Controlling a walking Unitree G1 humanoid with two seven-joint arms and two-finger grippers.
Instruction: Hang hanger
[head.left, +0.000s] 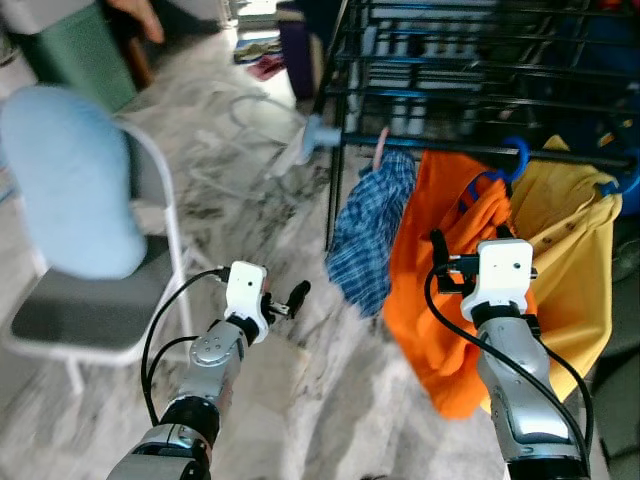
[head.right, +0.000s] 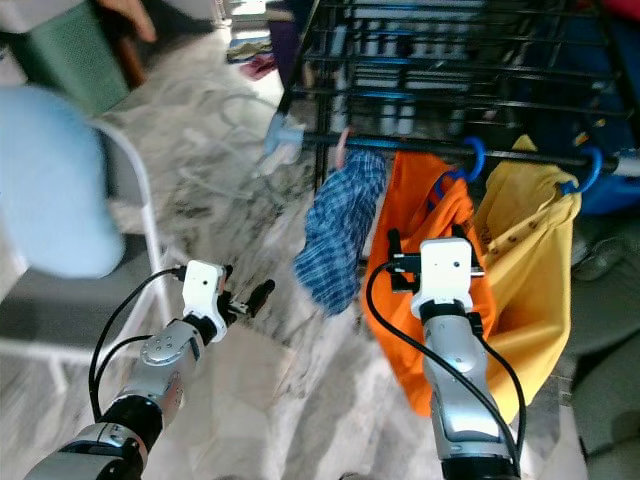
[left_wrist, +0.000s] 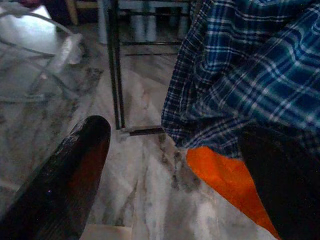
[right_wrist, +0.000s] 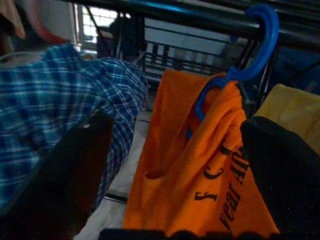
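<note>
Hanger (right_wrist: 250, 55), blue plastic, hooked over the dark top rail (head.left: 470, 150) of the drying rack (head.left: 480, 60), carrying the orange shirt (head.left: 440, 290). It hangs between a blue checked shirt (head.left: 370, 235) on the robot's left and a yellow shirt (head.left: 565, 240) on its right, whose own blue hook (head.right: 590, 170) sits farther along the same rail.

Orientation: hook uppermost, open curl wrapped over the rail; the neck runs straight down into the collar. The shoulder bar, its long axis, is buried in bunched cloth, so its direction cannot be read.

Handling (judged): light, stiff, smooth plastic, likely to slide along the rail and swing if nudged; the shirt is soft and yields. Best hold is the exposed neck just under the hook, not the fabric.

Right pincer (head.left: 450, 262): raised in front of the orange shirt, fingers (right_wrist: 285, 170) spread apart, holding nothing.

Left pincer (head.left: 290, 300): lower, over the marble floor (head.left: 300, 400), aimed at the checked shirt's hem, fingers (left_wrist: 65, 175) likewise apart and empty.

A white folding chair (head.left: 90, 300) with a pale blue cushion (head.left: 70, 180) stands to the robot's left.
</note>
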